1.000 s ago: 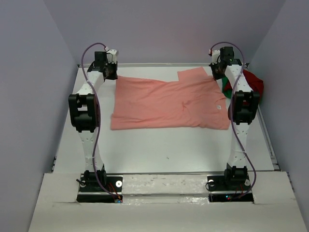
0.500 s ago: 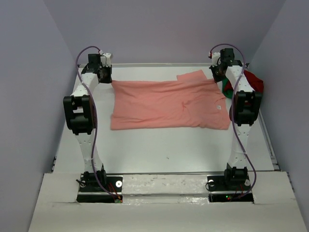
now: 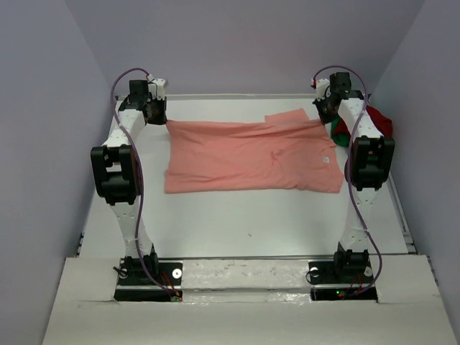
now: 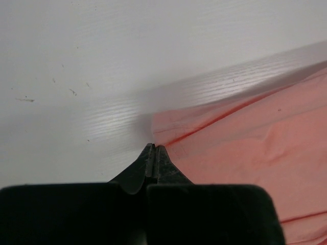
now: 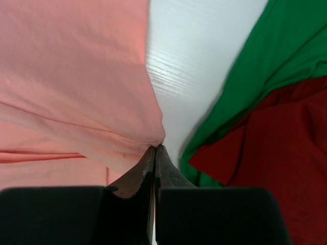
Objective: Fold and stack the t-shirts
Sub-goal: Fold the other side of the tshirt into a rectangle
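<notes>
The pink shirt (image 3: 251,158) lies spread across the desk (image 3: 237,223), toward 12 o'clock. The left gripper (image 4: 155,149), pinched tight, holds the shirt's far corner at 10 o'clock. The right gripper (image 5: 155,149), also pinched tight, holds a fold of the far edge at 2 o'clock. That edge runs taut between them. The green shirt (image 5: 255,66) and red shirt (image 5: 276,153) lie bunched together at 3 o'clock of the right gripper, red over green
</notes>
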You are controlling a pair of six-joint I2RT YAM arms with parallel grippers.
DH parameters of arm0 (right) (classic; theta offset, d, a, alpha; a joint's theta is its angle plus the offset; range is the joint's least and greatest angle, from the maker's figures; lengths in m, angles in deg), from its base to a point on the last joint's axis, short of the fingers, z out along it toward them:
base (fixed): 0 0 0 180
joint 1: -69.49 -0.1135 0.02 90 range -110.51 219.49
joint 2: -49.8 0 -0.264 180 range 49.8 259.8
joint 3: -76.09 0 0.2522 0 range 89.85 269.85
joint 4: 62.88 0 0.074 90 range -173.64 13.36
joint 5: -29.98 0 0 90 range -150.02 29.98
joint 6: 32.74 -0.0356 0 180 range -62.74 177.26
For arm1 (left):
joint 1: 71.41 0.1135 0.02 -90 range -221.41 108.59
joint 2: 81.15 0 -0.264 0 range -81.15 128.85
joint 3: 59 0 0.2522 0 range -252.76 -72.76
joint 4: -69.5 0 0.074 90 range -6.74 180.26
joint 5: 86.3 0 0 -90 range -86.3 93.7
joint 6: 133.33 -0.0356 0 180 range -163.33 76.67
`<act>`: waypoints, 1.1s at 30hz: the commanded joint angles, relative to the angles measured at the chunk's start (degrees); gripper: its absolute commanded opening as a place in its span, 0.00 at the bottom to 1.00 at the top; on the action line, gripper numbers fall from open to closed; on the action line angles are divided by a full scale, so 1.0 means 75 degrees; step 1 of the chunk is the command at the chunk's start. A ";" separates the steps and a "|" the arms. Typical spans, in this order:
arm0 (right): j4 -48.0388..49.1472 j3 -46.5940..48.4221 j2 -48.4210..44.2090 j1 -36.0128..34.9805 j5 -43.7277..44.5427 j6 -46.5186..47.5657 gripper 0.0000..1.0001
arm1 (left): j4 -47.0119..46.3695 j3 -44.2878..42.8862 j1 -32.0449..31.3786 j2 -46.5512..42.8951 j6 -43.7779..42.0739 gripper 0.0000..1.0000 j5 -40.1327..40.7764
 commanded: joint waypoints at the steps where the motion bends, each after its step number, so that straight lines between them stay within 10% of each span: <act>1: 0.0249 -0.0273 -0.0641 0.0061 0.0129 0.0172 0.00 | 0.0079 0.0150 0.0073 -0.0642 -0.0174 0.00 -0.0163; 33: -0.0349 -0.1551 -0.1474 0.0061 0.0235 0.0465 0.00 | 0.0384 0.0948 0.0120 -0.1463 -0.0490 0.00 -0.0526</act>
